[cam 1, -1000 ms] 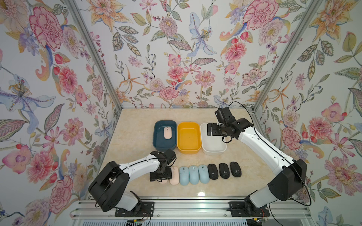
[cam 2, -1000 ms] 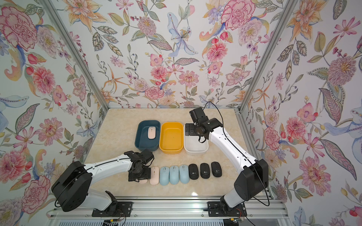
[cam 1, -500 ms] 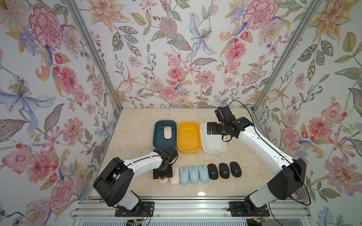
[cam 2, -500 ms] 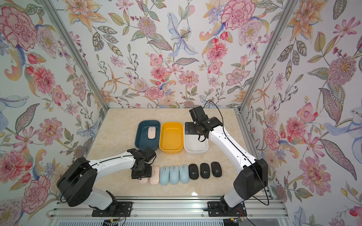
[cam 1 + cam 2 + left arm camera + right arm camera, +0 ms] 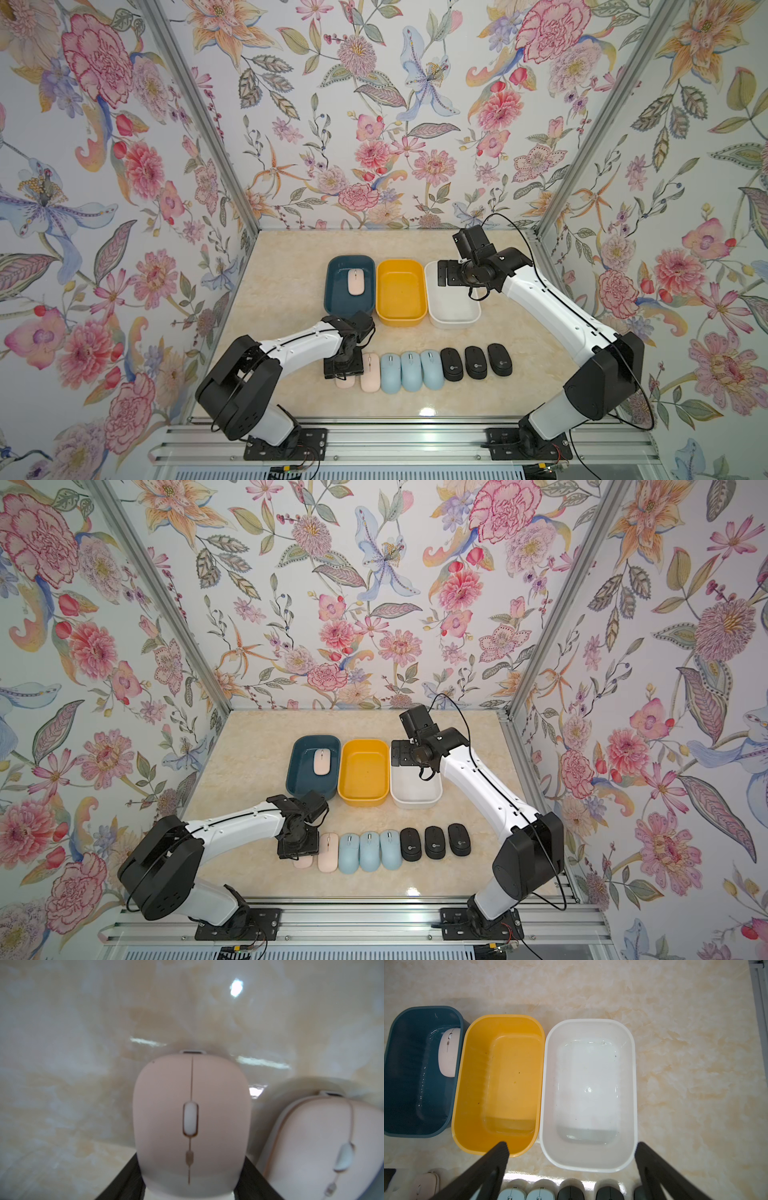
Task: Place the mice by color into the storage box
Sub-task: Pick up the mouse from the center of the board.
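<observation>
Step in hand: lift the gripped mouse and carry it to its box.

The left hand [image 5: 344, 368] is closed on the pale pink oval plastic mouse [image 5: 191, 1122] at the end of the row on the beige marbled bench [image 5: 286, 274]. In the left wrist view, one black finger [image 5: 124, 1182] presses each flank of the shell. Whether the mouse has left the bench cannot be told.

Just beside the left hand lies the second pale pink mouse [image 5: 370, 372], near the held one but apart from it. Further along the row from the hand come three light blue mice [image 5: 410, 371], then three black mice [image 5: 476, 363].

Procedure, as judged:
1. Raise the hand straight up until the held shell clears its neighbour. A sideways start risks nudging the row.
2. Keep the wrist level and move slowly. The shell is smooth and curved, so it may tip or slide between the fingers.
3. Travel to the dark blue plastic box [image 5: 330, 291] ahead of the hand, where one pink mouse [image 5: 355, 281] lies already. Pass above the near rim.
4. Lower over the free floor beside that mouse and release close to it.

The right hand [image 5: 446, 274] hangs wide and empty above the white plastic box [image 5: 453, 322], well apart from the left hand. The yellow plastic box [image 5: 401, 320] stands between the white box and the dark blue one. The right hand appears clear of the path.
</observation>
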`<state>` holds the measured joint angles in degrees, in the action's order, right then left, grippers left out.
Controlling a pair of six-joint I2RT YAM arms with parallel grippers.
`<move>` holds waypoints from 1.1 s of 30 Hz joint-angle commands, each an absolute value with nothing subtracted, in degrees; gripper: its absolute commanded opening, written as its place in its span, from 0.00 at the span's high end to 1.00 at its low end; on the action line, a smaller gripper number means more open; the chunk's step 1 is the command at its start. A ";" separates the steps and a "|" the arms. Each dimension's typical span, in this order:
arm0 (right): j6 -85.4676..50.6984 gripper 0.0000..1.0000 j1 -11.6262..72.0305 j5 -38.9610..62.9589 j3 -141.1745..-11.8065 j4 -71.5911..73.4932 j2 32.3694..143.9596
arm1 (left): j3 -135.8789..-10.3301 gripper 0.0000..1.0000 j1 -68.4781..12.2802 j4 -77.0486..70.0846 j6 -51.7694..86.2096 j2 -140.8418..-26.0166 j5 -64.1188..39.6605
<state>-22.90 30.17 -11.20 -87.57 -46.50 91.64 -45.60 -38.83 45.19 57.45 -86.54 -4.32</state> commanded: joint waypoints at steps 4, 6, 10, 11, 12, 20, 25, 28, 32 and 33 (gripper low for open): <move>-21.57 0.01 29.94 -11.96 -90.54 -47.84 92.14 | -49.73 0.45 -36.77 49.30 55.74 -82.69 -2.79; -21.51 0.02 29.95 -11.91 -90.99 -48.03 92.20 | -51.61 0.44 -35.78 50.58 55.15 -82.13 -2.73; -21.37 0.02 29.96 -11.69 -92.30 -48.34 92.37 | -57.26 0.44 -33.66 53.53 53.56 -81.61 -2.49; -21.28 0.02 29.91 -11.77 -92.65 -48.47 92.53 | -58.93 0.44 -33.25 54.18 53.04 -81.81 -2.47; -21.26 0.02 29.90 -11.78 -92.96 -48.52 92.57 | -60.47 0.44 -32.82 54.83 52.42 -82.05 -2.31; -20.94 0.02 29.62 -12.39 -97.25 -50.92 92.60 | -77.93 0.44 -28.02 59.92 46.34 -89.32 -1.94; -20.13 0.02 29.51 -14.27 -100.91 -52.22 92.13 | -87.78 0.44 -24.17 60.64 42.52 -96.99 -2.71; -19.95 0.02 29.19 -14.76 -101.38 -52.47 91.93 | -94.23 0.44 -22.80 61.03 40.22 -102.80 -3.45; -20.02 0.02 28.93 -14.85 -100.79 -53.08 91.92 | -101.87 0.43 -21.00 61.30 38.73 -110.47 -3.95; -19.98 0.02 28.86 -14.85 -100.65 -53.17 91.86 | -103.55 0.44 -20.72 61.37 38.28 -111.93 -4.12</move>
